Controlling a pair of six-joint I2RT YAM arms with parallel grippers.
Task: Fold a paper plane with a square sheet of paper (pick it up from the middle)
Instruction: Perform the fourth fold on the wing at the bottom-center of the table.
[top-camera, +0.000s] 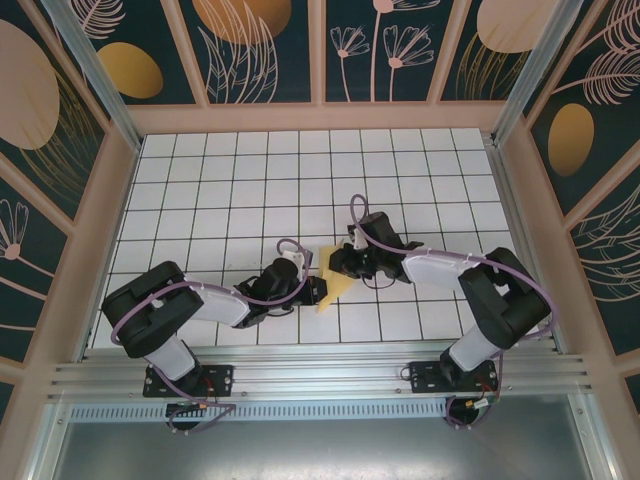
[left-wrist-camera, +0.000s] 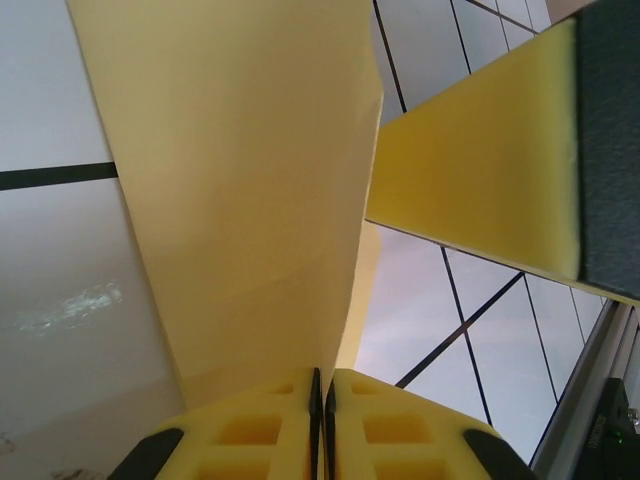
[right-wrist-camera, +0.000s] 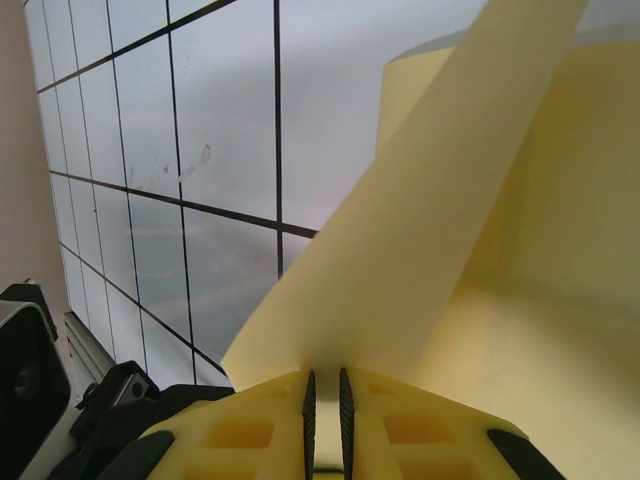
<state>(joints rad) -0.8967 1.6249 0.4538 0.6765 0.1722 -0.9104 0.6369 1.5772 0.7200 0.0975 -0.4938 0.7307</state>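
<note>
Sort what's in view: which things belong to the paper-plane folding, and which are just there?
Part of the job:
- pale-yellow sheet of paper, bent, held between the two arms
- left gripper, shut on the sheet
- right gripper, shut on the sheet

Just there:
- white gridded table
- aluminium rail at the near edge
- flower-patterned wall panels
</note>
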